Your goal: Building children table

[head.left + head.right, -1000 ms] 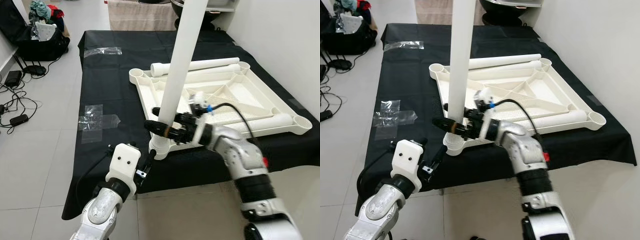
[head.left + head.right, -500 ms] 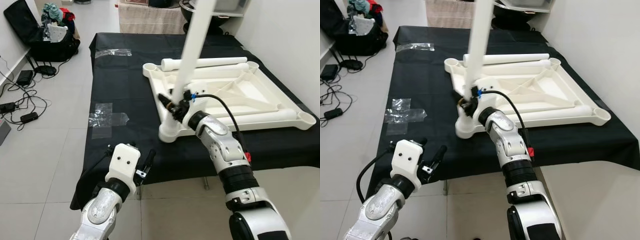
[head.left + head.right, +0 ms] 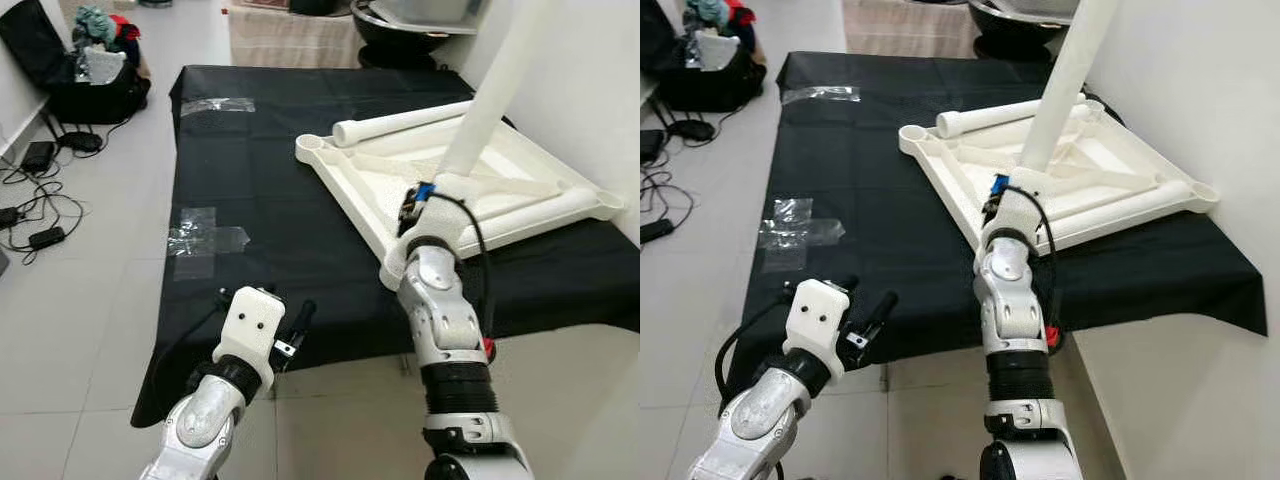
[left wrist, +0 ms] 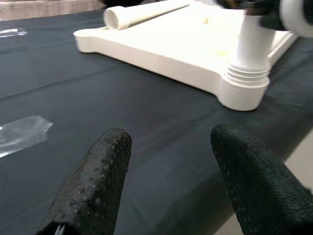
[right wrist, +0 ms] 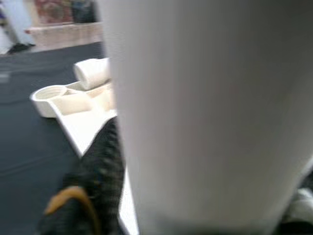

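Right claw (image 5: 105, 161): your right arm reaches up over the near edge of the table (image 3: 260, 200), wrist at the near corner of the white tabletop frame (image 3: 480, 190). From the wrist camera one black finger (image 5: 100, 171) lies against the upright white leg (image 3: 490, 95), pressed to its side; the second finger is hidden behind the tube, so you cannot tell for certain that the claw is clenched on it. That leg stands tilted in the socket at the frame's near corner.

White frame lies upside down on the black cloth, toward the table's right side, turned at an angle to the edges. Three loose leg tubes rest on it: two (image 3: 400, 122) along the far side, one (image 3: 545, 210) along the near side.

Left claw (image 4: 166, 166): released, fingers spread, hanging off the near edge of the table toward its left corner, well apart from the frame and touching nothing.

Clear tape patches (image 3: 200, 232) stick to the cloth near the left edge.
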Robot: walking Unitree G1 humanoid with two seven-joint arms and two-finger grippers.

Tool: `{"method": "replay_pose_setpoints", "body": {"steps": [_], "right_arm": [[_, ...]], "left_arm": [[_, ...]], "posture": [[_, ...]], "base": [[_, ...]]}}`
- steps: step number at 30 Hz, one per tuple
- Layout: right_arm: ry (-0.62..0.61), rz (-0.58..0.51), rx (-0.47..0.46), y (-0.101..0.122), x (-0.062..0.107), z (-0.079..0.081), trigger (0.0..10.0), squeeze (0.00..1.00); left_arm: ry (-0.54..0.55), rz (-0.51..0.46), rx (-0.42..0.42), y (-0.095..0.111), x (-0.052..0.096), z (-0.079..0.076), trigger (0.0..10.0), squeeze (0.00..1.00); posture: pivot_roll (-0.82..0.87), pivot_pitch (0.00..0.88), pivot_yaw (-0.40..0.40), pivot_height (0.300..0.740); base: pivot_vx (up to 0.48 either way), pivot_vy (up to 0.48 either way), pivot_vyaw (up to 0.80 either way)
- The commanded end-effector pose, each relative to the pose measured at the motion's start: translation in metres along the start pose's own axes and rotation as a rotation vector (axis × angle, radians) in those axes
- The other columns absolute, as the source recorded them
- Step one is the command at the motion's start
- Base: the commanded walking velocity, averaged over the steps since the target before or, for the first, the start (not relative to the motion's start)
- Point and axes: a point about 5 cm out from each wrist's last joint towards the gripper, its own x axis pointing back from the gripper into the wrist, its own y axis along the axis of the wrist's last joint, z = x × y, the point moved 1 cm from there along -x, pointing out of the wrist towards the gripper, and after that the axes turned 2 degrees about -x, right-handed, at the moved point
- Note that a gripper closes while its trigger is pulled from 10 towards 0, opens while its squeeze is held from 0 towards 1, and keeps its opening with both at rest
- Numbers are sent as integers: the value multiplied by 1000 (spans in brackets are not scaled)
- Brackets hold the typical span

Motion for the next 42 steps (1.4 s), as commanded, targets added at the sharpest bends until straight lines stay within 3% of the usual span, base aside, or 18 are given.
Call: {"method": "replay_pose_setpoints", "body": {"steps": [1, 3, 4, 5, 7, 9, 13, 19, 22, 33, 35, 38, 42], "right_arm": [[29, -15, -15, 1, 0, 2, 10000, 1000], [73, -51, -20, 8, -1, 7, 10000, 1000], [194, -63, -71, 15, -1, 18, 10000, 0], [194, -63, -71, 15, -1, 18, 10000, 0], [596, -23, -190, 23, 7, 42, 10000, 0], [961, 47, -212, 26, 27, 49, 10000, 0], [1190, 106, -193, 27, 42, 44, 10000, 0], [1286, 124, -164, 27, 44, 42, 10000, 0], [1346, 93, -103, 24, 43, 53, 10000, 0], [1247, 103, -42, 6, 42, 78, 10000, 0], [1239, 111, -28, 0, 42, 80, 0, 0], [1209, 104, -6, -3, 39, 80, 0, 0], [1067, 79, 34, -2, 25, 75, 0, 0]], "left_arm": [[-12, 14, -8, -5, 0, -2, 10000, 0], [-10, 14, -7, -5, 0, -2, 10000, 0], [-8, 13, -6, -5, 0, -2, 10000, 0], [-8, 13, -6, -5, 0, -2, 10000, 0], [-5, 14, -5, -5, 0, -2, 10000, 0], [-6, 14, -5, -6, 0, -2, 10000, 0], [-7, 13, -5, -6, 0, -2, 10000, 0], [-7, 13, -5, -6, 0, -3, 10000, 0], [-6, 13, -6, -6, 1, -3, 10000, 0], [-10, 11, -6, -6, 2, -3, 10000, 0], [-11, 11, -6, -6, 2, -4, 10000, 0], [-10, 11, -6, -6, 2, -4, 10000, 0], [-8, 11, -6, -6, 2, -3, 10000, 0]], "posture": [[67, 165, -122, 740], [67, 164, -123, 740], [68, 164, -124, 740], [68, 164, -124, 740], [63, 161, -124, 740], [63, 162, -124, 740], [67, 161, -127, 740], [67, 160, -127, 740], [74, 158, -130, 740], [77, 152, -127, 740], [80, 152, -129, 740], [78, 154, -128, 740], [75, 155, -130, 740]], "base": [[0, 0, 0], [0, 0, 0], [0, 0, 0], [0, 0, 0], [0, 0, 0], [0, 0, 0], [0, 0, 0], [0, 0, 0], [0, 0, 0], [0, 0, 0], [0, 0, 0], [0, 0, 0], [0, 0, 0]]}}
